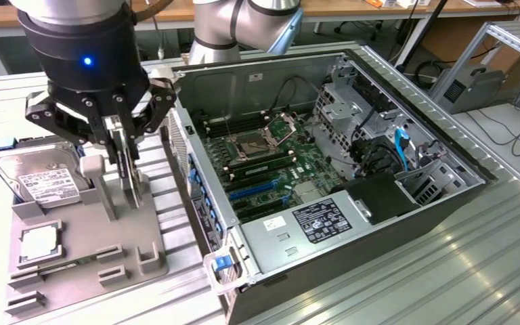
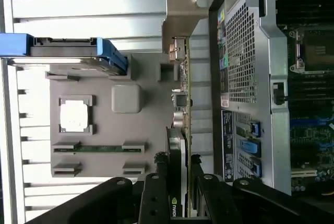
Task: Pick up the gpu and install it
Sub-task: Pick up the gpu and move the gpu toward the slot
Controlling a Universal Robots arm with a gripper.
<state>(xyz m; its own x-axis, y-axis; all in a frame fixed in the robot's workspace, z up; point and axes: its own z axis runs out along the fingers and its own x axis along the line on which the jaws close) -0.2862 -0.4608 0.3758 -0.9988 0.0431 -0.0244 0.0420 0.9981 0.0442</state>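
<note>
Ribbed metal table (image 1: 477, 271) carries an open computer case (image 1: 332, 271) in the exterior view; just beside the case, over a grey tray (image 1: 89, 230), closed jaws grip the gpu (image 1: 135, 179) upright. In the wrist view, the gpu (image 2: 180, 104) stands edge-on alongside the case (image 2: 245, 51), pinched between the jaws.

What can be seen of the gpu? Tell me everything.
The gpu is a thin flat card seen edge-on: a dark cooler block with a green logo, a greenish circuit-board edge and metal connectors toward one end. It stands on edge, clamped between the fingers of the gripper, over the grey holder tray and beside the open computer case. Whether its lower edge touches the tray cannot be told.
</note>
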